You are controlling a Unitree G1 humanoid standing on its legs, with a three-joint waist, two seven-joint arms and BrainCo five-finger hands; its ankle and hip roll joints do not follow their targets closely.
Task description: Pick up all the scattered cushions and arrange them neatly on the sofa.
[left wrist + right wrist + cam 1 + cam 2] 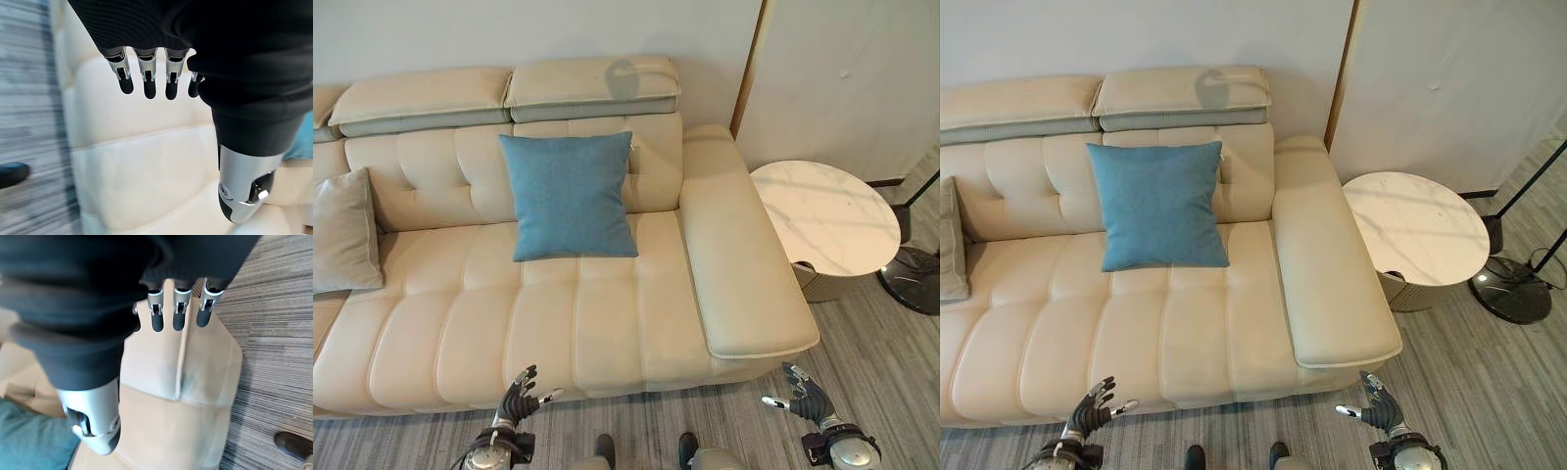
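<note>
A blue cushion (570, 194) leans upright against the back of the cream leather sofa (607, 323), near its right end. A grey cushion (342, 231) stands against the backrest at the far left. My left hand (517, 397) hovers low in front of the sofa's front edge, fingers straight and holding nothing. My right hand (805, 395) hangs open well above the floor, just past the sofa's right armrest (744, 264). In the left wrist view its fingers (149, 78) point at the seat; in the right wrist view the fingers (178, 313) point at the armrest's end.
A round white marble side table (824, 217) stands right of the armrest. A black lamp base (913, 277) sits on the striped grey carpet (881, 362) beyond it. A wall runs behind the sofa.
</note>
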